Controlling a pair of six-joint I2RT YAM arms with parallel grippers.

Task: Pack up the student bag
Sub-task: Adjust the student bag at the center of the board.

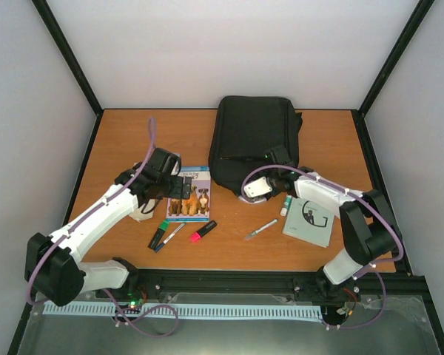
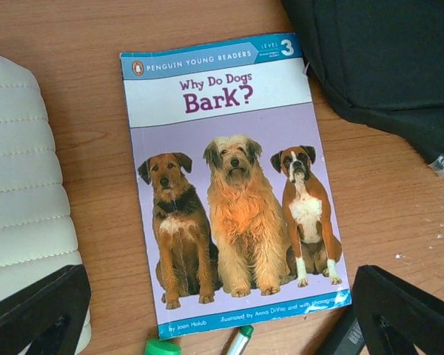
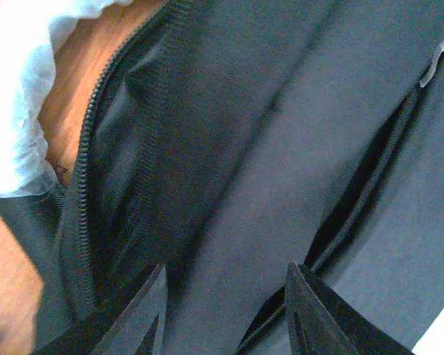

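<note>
the student bag (image 1: 255, 140) lay flat at the far middle of the table (image 1: 118, 140), the biggest thing on it, with its near end toward the arms. the right gripper (image 1: 280, 158) sat on that near end, toward the right corner. in the right wrist view its fingers (image 3: 144, 314) were spread apart over the black fabric, next to a line of zip teeth (image 3: 81, 200) - we saw nothing pinched between them, but we couldn't tell if the tips touched the cloth.

the left gripper (image 1: 183, 188) hung over the far part of a book (image 2: 233, 185), a paperback titled "why do dogs bark?" with three dogs on the cover. in the left wrist view its fingers (image 2: 41, 310) stood wide apart at the bottom corners, holding nothing. the book lay flat on the wood just left of the bag, its far right corner just beside the bag's edge.

nearer the arm bases lay loose items, all apart from the bag - a green-capped marker (image 1: 158, 235) with a pen (image 1: 172, 235) just beside it, a pink highlighter (image 1: 203, 231), a silver pen (image 1: 260, 229), a small white tube (image 1: 286, 205) and a grey booklet (image 1: 308, 220) under the right arm. we saw all of them lying out on the table.
</note>
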